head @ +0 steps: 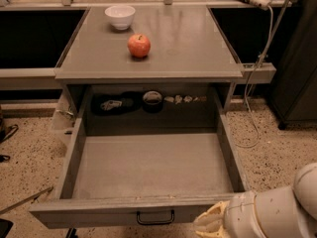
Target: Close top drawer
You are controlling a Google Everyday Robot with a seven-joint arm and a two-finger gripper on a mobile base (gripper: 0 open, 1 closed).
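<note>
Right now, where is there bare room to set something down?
The drawer floor is bare wall to wall. The tabletop is free right of the apple and bowl. The end effector crowds the drawer's front right corner.

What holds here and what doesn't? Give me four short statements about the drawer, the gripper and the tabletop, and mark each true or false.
1. The drawer stands pulled far out. True.
2. The gripper is on the handle. False: it is low by the drawer's front, right of the handle in the view.
3. An apple sits on the tabletop. True.
4. The bowl lies inside the drawer. False: it stands on the tabletop, behind the apple.
</note>
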